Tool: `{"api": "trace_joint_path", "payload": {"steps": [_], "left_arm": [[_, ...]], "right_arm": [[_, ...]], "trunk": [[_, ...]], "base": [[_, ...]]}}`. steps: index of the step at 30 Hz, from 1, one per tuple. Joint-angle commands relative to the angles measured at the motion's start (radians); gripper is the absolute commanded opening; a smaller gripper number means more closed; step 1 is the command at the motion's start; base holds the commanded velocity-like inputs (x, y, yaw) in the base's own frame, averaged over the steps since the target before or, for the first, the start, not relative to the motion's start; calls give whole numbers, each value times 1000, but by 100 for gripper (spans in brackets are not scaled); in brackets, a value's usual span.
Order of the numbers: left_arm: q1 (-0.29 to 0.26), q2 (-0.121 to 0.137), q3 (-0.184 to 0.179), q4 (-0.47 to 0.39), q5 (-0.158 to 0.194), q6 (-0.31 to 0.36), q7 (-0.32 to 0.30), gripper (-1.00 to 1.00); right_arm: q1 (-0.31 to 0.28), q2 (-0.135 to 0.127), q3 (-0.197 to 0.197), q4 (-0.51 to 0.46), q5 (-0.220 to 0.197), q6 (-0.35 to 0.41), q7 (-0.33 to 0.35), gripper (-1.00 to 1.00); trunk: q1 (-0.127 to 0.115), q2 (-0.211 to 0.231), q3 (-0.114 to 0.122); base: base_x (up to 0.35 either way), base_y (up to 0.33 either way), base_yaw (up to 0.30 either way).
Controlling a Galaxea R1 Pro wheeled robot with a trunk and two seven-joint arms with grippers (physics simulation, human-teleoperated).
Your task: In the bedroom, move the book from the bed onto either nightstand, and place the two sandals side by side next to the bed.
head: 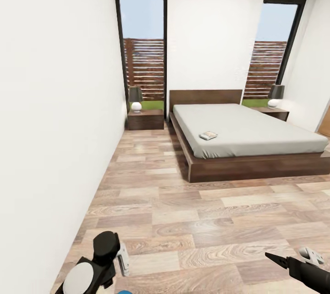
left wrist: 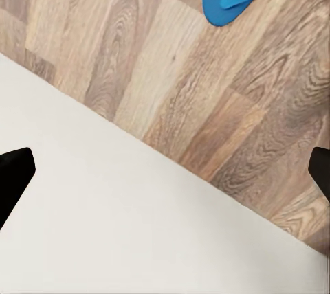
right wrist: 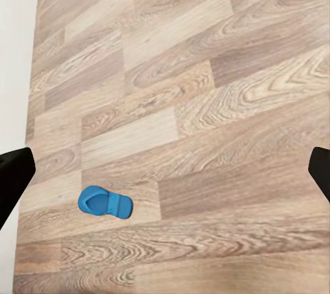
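Both arms hang low at the near edge of the head view. The left gripper (left wrist: 165, 167) has its dark fingertips (left wrist: 15, 174) spread wide at the two edges of its wrist view, nothing between them; it looks down on the white wall meeting the wood-plank floor (left wrist: 172, 67). The right gripper (right wrist: 165, 170) is likewise released and empty, fingers far apart over bare planks.

One blue sandal (right wrist: 104, 202) lies flat on the floor in the right wrist view, well apart from that gripper, and a sandal also shows at the edge of the left wrist view. I cannot tell whether these are the same one. A flip-flop like this is probably light, flexible and rubbery, so a pinch across the sole's edge near the middle should hold better than the thin strap.

Farther off, the book (head: 208, 135) lies on the grey mattress of the bed (head: 256, 166), close to its near left side. It looks thin and light, likely best slid to the mattress edge and pinched. A nightstand (head: 145, 120) stands just left of the headboard.
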State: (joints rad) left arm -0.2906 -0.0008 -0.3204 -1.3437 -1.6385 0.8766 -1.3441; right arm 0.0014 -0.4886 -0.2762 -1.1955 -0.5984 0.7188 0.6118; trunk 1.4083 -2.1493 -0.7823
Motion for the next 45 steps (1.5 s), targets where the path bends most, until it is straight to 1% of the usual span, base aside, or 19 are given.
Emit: {"api": "trace_joint_path", "payload": {"steps": [1,3,4,7,8,10,11,12,13,14,16,20,28,31,34,35,37,42,45], "left_arm": [[-1,14,29,-5,-8,-1,-10,100],[-1,27,54,-8,-6,-16,-10,100],[-1,40,78,-10,-2,-36,-9,100],[-1,56,129,-12,7,-93,-9,100],[-1,61,161,-12,14,-127,-9,100],[-1,66,269,-13,30,-221,-10,100],[-1,66,296,-14,33,-246,-10,100],[-1,66,307,-14,34,-256,-10,100],[-1,66,328,-14,35,-281,-10,100],[-1,67,336,-14,36,-291,-10,100],[-1,67,343,-14,36,-298,-10,100],[-1,65,349,-13,38,-305,-10,100],[-1,58,344,-12,43,-306,-10,100],[-1,50,343,-11,48,-309,-10,100],[-1,42,343,-11,69,-330,-10,100],[-1,36,343,-10,97,-374,-10,100],[-1,32,343,-10,118,-415,-9,100],[-1,28,342,-10,130,-443,-6,100],[-1,21,341,-12,131,-449,-6,100]], "right_arm": [[0,0,-1,-1,-4,7,0,100],[0,0,-1,-1,-4,7,0,100],[0,0,-1,-1,-4,7,0,100],[0,0,-1,0,-4,7,0,100],[0,0,-1,0,-4,7,0,100],[0,0,-1,0,-4,7,0,100],[0,1,-1,0,-4,7,0,100],[0,1,-1,0,-4,7,0,100],[0,0,-1,0,-4,7,0,100],[0,0,-1,0,-4,7,0,100],[0,0,-1,0,-4,7,0,100],[0,1,-1,0,-4,7,0,100],[0,1,-1,-1,-4,7,0,100],[0,1,-1,-1,-4,7,0,100],[0,1,-1,0,-4,7,0,100],[0,1,-1,0,-4,7,0,100],[0,1,-1,0,-4,7,0,100],[0,1,-1,-1,-4,7,0,100],[0,1,-1,-1,-4,6,0,100]], "trunk": [[0,-1,-1],[0,-1,-1],[0,-1,-1],[0,-1,-1],[0,-1,-1],[0,-1,-1],[0,-1,-1],[0,-1,-1],[0,-1,-1],[0,-1,-1],[0,-1,-1],[15,-29,-14],[46,-85,-39],[58,-106,-48],[69,-127,-57],[73,-134,-61],[81,-148,-67],[100,-183,-82],[100,-183,-82]], "base": [[0,0,0],[0,0,0],[0,0,0],[0,0,0],[0,0,0],[0,0,0],[0,0,0],[0,0,0],[0,0,0],[0,0,0],[0,0,0],[0,0,0],[0,0,0],[0,0,0],[0,0,0],[0,0,0],[0,0,0],[0,0,0],[0,0,0]]}}
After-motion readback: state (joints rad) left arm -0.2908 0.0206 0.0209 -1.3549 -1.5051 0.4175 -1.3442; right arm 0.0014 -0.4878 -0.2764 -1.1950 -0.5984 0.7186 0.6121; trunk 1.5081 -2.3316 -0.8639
